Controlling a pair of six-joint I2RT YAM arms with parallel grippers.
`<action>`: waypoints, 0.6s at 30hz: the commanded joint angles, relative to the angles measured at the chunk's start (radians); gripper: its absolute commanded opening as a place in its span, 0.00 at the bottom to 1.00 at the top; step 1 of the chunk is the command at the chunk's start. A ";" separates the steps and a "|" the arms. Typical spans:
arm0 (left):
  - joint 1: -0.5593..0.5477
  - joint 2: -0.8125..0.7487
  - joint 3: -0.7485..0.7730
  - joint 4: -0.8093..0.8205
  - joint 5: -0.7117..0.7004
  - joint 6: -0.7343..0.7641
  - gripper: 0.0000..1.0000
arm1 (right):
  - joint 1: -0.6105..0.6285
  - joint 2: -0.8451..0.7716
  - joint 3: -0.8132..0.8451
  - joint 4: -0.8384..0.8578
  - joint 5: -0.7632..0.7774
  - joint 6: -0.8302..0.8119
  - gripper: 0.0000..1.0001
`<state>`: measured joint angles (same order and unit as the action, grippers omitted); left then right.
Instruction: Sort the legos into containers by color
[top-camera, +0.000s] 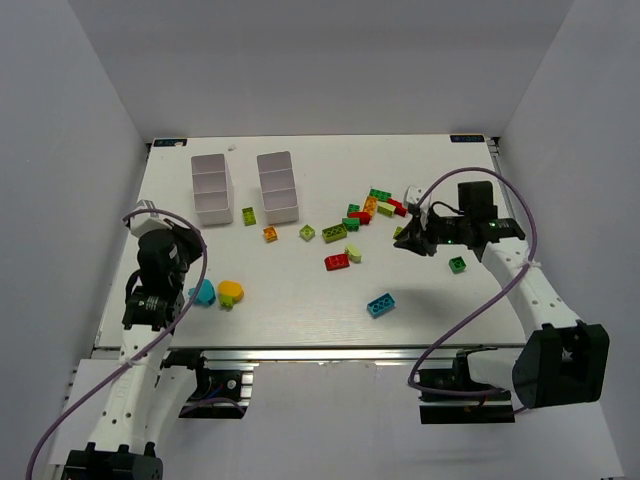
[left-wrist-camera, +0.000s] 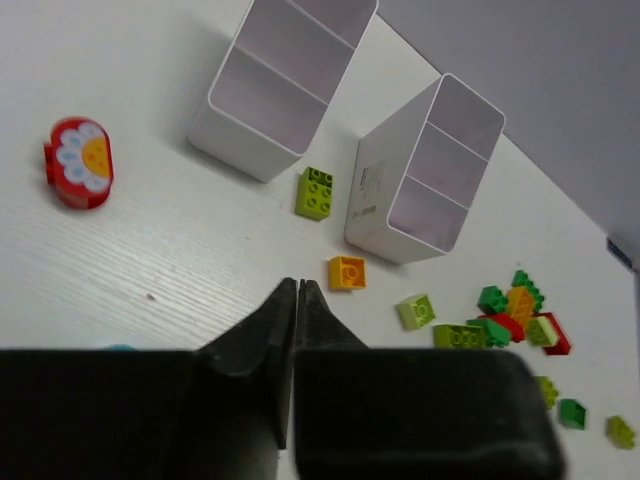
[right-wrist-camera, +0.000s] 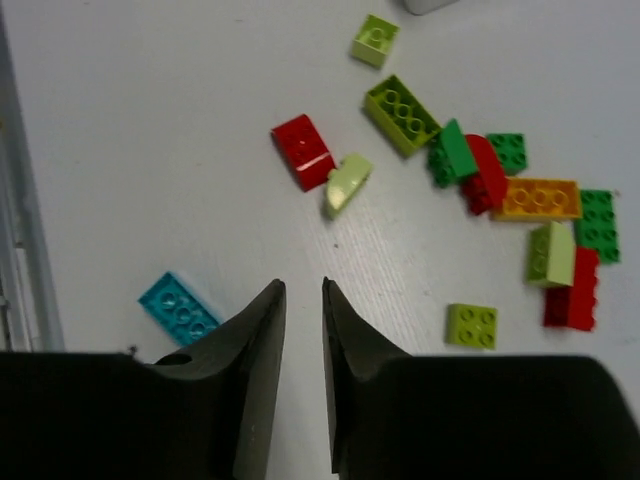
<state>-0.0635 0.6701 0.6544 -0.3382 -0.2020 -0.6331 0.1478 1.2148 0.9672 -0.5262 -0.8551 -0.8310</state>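
Two white three-compartment trays (top-camera: 212, 187) (top-camera: 277, 185) stand at the back left, and both show empty in the left wrist view (left-wrist-camera: 285, 85) (left-wrist-camera: 430, 170). Legos lie scattered right of them: a lime brick (top-camera: 248, 215), an orange one (top-camera: 270, 234), a red one (top-camera: 337, 262), a cyan one (top-camera: 380, 304), a dark green one (top-camera: 457, 264) and a mixed cluster (top-camera: 372, 207). My left gripper (top-camera: 188, 243) (left-wrist-camera: 298, 283) is shut and empty, short of the trays. My right gripper (top-camera: 400, 243) (right-wrist-camera: 300, 285) is slightly open and empty, above bare table between the cyan brick (right-wrist-camera: 178, 307) and a lime brick (right-wrist-camera: 471, 325).
A red flower-faced piece (left-wrist-camera: 78, 163) lies left of the trays. A cyan piece (top-camera: 203, 292) and a yellow-orange rounded piece (top-camera: 231, 292) lie by my left arm. The white block (top-camera: 412, 193) by the cluster is part of my right gripper. The table's metal front rail (top-camera: 300, 350) runs along the near edge.
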 joint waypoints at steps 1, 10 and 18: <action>-0.002 0.009 0.040 -0.088 0.018 -0.060 0.10 | 0.052 0.046 0.039 -0.066 -0.111 -0.057 0.29; 0.004 0.106 0.088 -0.261 -0.005 -0.253 0.78 | 0.121 0.075 0.059 -0.064 -0.044 0.024 0.87; 0.140 0.227 0.114 -0.335 0.111 -0.468 0.83 | 0.124 0.084 0.010 0.094 -0.045 0.144 0.82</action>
<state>0.0177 0.8558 0.7120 -0.6189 -0.1375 -0.9909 0.2653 1.2865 0.9848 -0.5282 -0.8845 -0.7589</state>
